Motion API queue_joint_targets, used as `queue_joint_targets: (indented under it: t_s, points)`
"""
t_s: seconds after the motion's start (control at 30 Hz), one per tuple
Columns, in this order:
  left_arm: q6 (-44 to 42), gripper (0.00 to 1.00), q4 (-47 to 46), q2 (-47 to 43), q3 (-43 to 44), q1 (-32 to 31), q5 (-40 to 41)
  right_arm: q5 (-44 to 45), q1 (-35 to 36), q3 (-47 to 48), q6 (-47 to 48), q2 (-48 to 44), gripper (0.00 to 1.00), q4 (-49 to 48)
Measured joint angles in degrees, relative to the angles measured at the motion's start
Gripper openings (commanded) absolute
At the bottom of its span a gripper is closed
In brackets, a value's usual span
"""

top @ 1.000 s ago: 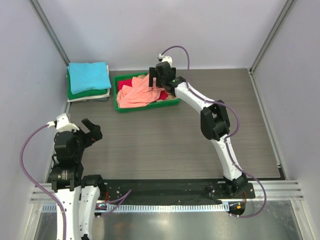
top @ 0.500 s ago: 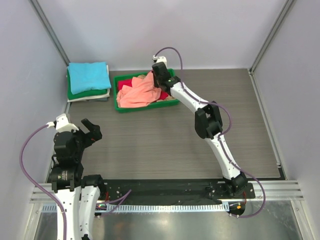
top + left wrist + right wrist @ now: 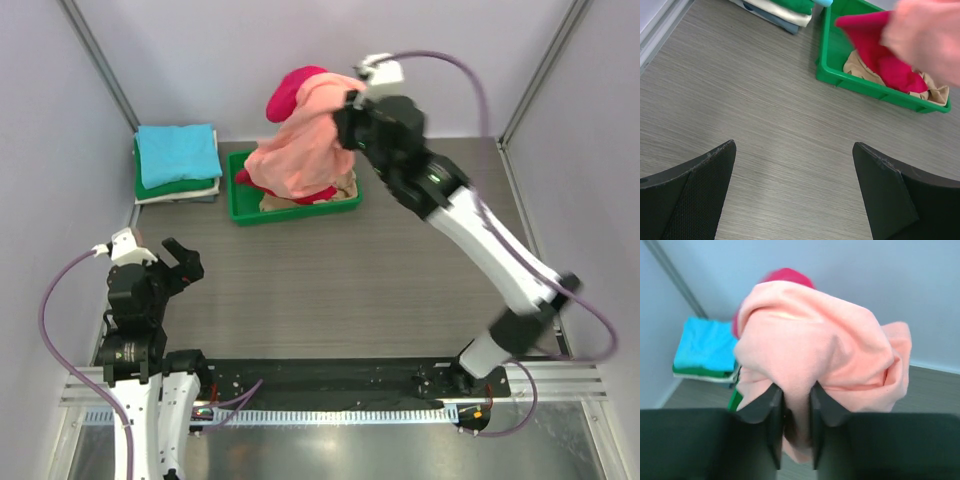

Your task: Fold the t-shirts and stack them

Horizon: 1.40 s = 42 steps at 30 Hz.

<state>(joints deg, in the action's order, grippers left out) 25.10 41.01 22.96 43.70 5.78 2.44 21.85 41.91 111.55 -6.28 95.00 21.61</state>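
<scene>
My right gripper [image 3: 345, 122] [image 3: 796, 400] is shut on a bunched fold of the salmon-orange t-shirt [image 3: 300, 155] [image 3: 815, 350], which hangs lifted above the green tray [image 3: 295, 212]. A red t-shirt [image 3: 292, 92] [image 3: 880, 50] is caught up with it, part raised and part still trailing into the tray. A beige t-shirt [image 3: 860, 67] lies in the tray bottom. Folded t-shirts form a stack [image 3: 178, 162] at the back left, turquoise on top, with green and white below. My left gripper [image 3: 180, 262] [image 3: 795, 200] hovers open over bare table near the left base, its jaws wide apart with nothing between them.
The green tray [image 3: 860, 85] stands at the back centre, right of the stack. White walls with metal posts [image 3: 100, 70] close in the back and sides. The wood-grain table [image 3: 330, 290] stretches between the tray and the arm bases.
The right gripper closed on the salmon-orange shirt in the tray and lifted it high, swinging right; the red shirt came up with it. The left arm stayed still.
</scene>
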Motion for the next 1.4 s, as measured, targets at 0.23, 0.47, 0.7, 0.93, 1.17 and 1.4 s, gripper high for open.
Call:
queue_joint_targets:
  t_s: [0.23, 0.47, 0.7, 0.93, 1.17, 1.4]
  points:
    - [2.62, 1.0, -0.24, 4.66, 1.51, 0.02, 0.55, 15.23, -8.0, -29.18, -11.08, -31.5, 1.0, 2.21]
    - [4.96, 0.96, -5.18, 27.67, 9.92, -1.2, -0.87, 14.71, -16.63, -44.28, -18.38, -31.01, 1.0, 15.5]
    - [4.9, 0.9, -9.14, 48.63, 18.69, -12.39, 0.87, 6.32, -16.63, -45.88, -19.47, -31.26, 0.99, 14.73]
    - [4.83, 0.92, -9.94, 51.56, 18.29, -22.58, 1.38, -5.92, -16.63, -47.84, -18.93, -17.31, 1.0, 10.45]
    - [2.34, 0.98, -4.94, 43.98, 16.96, -22.73, 1.22, -9.51, -16.57, -43.69, -16.74, 4.76, 1.0, 9.57]
    - [-2.16, 1.0, 0.15, 28.09, 14.08, -22.73, 2.93, -8.85, -16.37, -36.65, -16.28, 14.8, 0.78, 9.68]
